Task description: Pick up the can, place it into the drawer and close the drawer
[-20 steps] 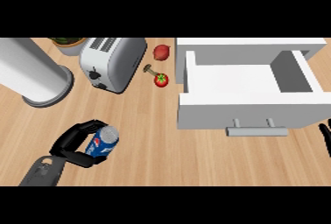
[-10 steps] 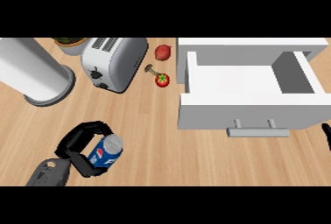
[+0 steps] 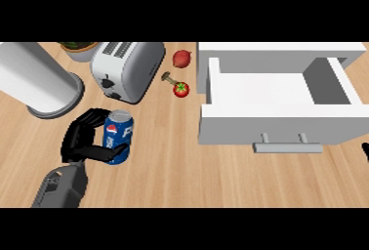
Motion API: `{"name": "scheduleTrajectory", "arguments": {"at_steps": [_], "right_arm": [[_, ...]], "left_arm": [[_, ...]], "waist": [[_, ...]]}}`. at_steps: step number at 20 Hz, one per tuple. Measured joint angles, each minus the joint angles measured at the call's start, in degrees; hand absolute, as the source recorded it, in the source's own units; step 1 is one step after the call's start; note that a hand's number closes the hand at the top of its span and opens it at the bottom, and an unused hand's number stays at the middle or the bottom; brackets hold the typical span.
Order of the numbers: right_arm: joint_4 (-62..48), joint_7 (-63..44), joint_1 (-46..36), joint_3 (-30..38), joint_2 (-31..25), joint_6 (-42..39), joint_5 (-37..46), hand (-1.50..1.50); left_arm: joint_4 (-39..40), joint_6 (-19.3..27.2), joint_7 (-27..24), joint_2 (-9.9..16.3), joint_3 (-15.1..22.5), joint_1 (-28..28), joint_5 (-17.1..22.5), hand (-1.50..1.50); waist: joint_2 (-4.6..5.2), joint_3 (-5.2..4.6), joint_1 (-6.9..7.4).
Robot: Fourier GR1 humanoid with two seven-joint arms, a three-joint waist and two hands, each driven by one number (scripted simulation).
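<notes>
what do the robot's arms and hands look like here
The left forearm is a smooth grey casing, ending in a black left hand with slim segmented fingers and a thumb. Only a black sliver of the right hand shows at the right edge. No cables or markings are visible.

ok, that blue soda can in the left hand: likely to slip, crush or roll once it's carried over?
The blue cylindrical soda can looks rigid metal, so probably stiff, though thin walls may dent. Its glossy printed side could be slippery against the black left hand, whose fingers curl round it. Being round and tilted, it would likely roll if laid sideways in the open white drawer.
</notes>
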State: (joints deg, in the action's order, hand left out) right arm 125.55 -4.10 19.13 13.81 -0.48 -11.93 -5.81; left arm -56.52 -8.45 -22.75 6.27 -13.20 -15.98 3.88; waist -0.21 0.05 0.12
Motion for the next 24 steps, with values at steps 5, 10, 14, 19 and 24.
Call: {"name": "scheduleTrajectory", "arguments": {"at_steps": [5,10,14,19,24], "right_arm": [[0.15,-0.23,-0.39,1.91,-0.72,-0.96,-1.68,-1.5],[0.49,0.02,0.05,1.68,-0.65,-0.79,-1.06,-1.5],[0.43,0.54,0.71,1.34,-0.51,-0.73,-1.22,-1.5],[0.6,0.42,-0.15,1.1,-0.21,-0.3,-0.84,-1.5],[-0.12,-0.12,-1.43,2.86,-1.15,-0.52,-1.92,-1.5]], "left_arm": [[-9.8,5.45,7.64,-2.8,2.87,-0.01,-0.63,1.5],[-18.65,10.41,15.57,-4.87,7.55,-2.88,-3.03,1.5],[-24.05,15.4,21.09,-5.73,13.24,-4.55,-3.41,1.5],[-25.74,19.76,28.82,-6.1,17.71,-11.51,-3.95,1.5],[-23.01,24.51,35.1,-6.22,19.87,-22.28,-4.63,1.5]], "waist": [[0.04,-0.03,-0.13],[0.05,-0.02,-0.22],[0.07,-0.03,-0.35],[0.1,-0.04,-0.53],[0.18,-0.03,-0.8]]}}
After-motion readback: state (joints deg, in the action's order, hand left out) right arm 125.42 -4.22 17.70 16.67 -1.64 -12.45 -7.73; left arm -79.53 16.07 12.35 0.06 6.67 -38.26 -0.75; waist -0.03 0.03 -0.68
